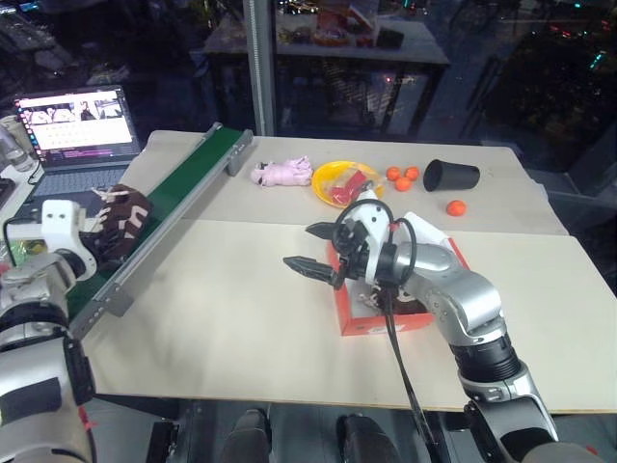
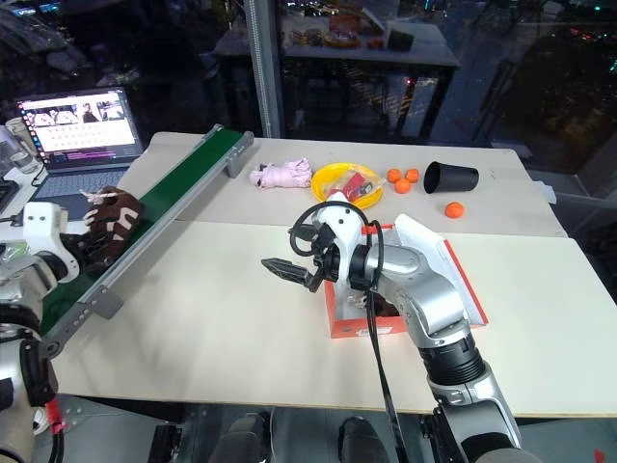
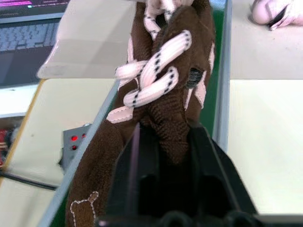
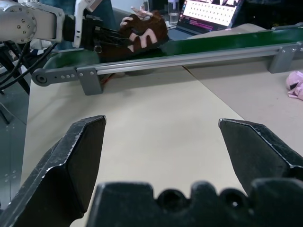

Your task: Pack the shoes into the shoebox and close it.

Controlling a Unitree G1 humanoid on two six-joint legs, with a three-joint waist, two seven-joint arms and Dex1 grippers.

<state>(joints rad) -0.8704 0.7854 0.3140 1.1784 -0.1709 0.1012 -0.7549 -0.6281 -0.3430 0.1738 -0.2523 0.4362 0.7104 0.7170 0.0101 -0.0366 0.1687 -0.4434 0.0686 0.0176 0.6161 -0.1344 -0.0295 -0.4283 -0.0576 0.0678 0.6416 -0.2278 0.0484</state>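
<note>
Brown suede shoe (image 3: 161,90) clamped in left fingers (image 3: 208,156) on green conveyor (image 1: 183,188); right fingers (image 4: 265,156) wide, empty.

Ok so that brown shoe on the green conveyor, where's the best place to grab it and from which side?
Probably at the toe end, coming in level along the green conveyor from the robot's left. The shoe lies lengthwise there, its toe facing the left gripper, whose fingers are already shut on that end below the laces.
</note>
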